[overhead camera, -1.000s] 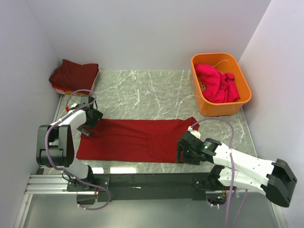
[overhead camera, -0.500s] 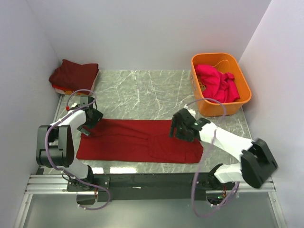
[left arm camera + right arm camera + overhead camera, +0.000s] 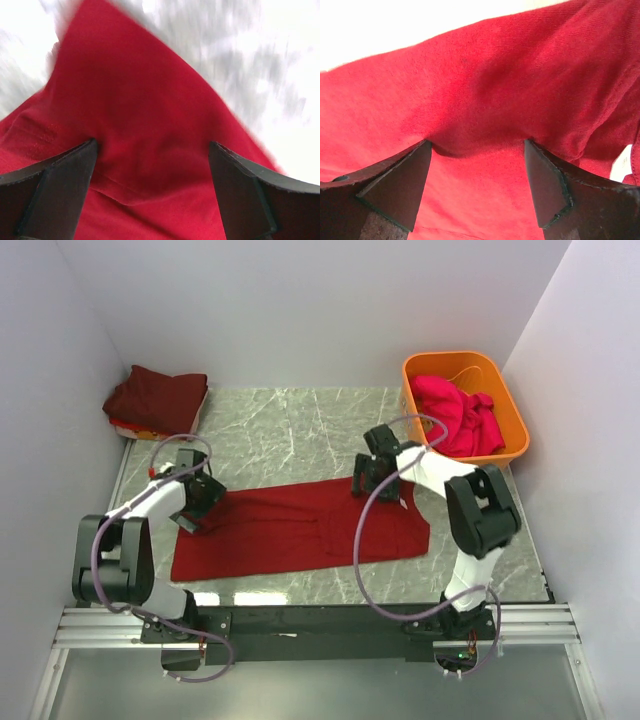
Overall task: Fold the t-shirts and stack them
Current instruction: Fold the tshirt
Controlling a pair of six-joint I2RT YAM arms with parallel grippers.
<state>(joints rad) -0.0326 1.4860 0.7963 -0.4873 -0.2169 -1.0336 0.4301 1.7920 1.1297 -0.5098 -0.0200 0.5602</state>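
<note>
A dark red t-shirt lies spread flat across the marble table. My left gripper is at the shirt's far left corner. In the left wrist view its gripper has the fingers wide apart, tips down on the red cloth. My right gripper is at the shirt's far edge, right of middle. In the right wrist view that gripper is open, with red cloth bunched between the tips. A folded maroon t-shirt lies at the back left. A magenta-pink t-shirt is heaped in the tub.
The orange plastic tub stands at the back right, close to the right arm. The maroon pile rests on something orange and white by the left wall. White walls close in three sides. A metal rail runs along the near edge.
My right arm swung from the shirt's near right edge to its far edge. The shirt's right end shifted back and its left end moved right. My left gripper moved slightly right.
</note>
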